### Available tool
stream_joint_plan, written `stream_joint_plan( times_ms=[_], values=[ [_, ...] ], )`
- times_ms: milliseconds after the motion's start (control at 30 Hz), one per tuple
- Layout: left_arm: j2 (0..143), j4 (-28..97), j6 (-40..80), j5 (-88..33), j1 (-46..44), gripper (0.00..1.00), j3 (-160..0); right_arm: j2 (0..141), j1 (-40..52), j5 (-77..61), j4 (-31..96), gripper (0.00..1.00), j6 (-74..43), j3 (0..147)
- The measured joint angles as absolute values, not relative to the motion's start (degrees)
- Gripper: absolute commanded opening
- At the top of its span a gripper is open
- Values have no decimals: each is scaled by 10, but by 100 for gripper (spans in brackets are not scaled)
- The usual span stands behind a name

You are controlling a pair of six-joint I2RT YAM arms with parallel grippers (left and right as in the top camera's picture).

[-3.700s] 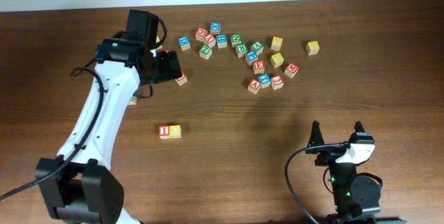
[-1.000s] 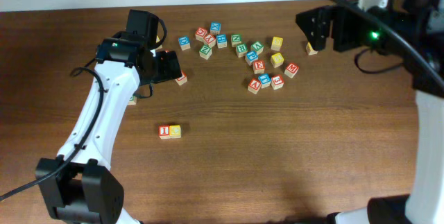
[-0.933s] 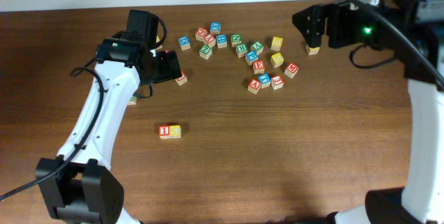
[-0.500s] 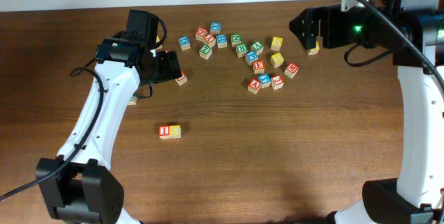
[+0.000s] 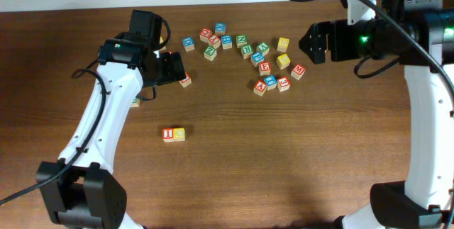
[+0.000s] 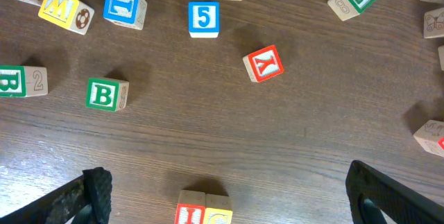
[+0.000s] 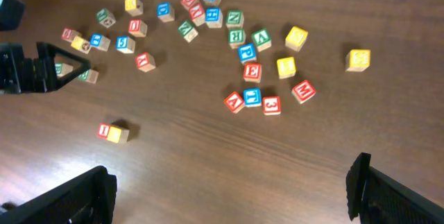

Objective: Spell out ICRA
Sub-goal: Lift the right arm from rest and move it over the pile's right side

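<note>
I (image 5: 168,135) and C (image 5: 179,135) sit paired on the desk (image 5: 284,172); R (image 5: 247,50) and A (image 5: 260,87) lie in the pile (image 5: 264,66). Left gripper (image 5: 172,68) and right gripper (image 5: 310,41) gape empty (nothing held). Risk: crowded neighbours nudged or grabbed instead.

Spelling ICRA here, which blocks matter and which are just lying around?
For the job: red I cube, yellow C cube touching it, green R cube, red A cube.
Lying about: green B cube, blue 5 cube, yellow W cube, red M cube.
</note>
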State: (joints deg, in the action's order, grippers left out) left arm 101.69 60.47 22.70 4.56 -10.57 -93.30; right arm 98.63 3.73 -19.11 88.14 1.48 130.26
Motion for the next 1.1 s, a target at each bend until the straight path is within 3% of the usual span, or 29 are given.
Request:
stream_joint_plan(
  times_ms=[500, 1100],
  values=[
    [1017, 605, 227, 46, -106, 99, -933, 997, 37, -193, 882, 98, 13, 1200],
    [1017, 605, 227, 46, -106, 99, -933, 997, 37, -193, 882, 98, 13, 1198]
  ],
)
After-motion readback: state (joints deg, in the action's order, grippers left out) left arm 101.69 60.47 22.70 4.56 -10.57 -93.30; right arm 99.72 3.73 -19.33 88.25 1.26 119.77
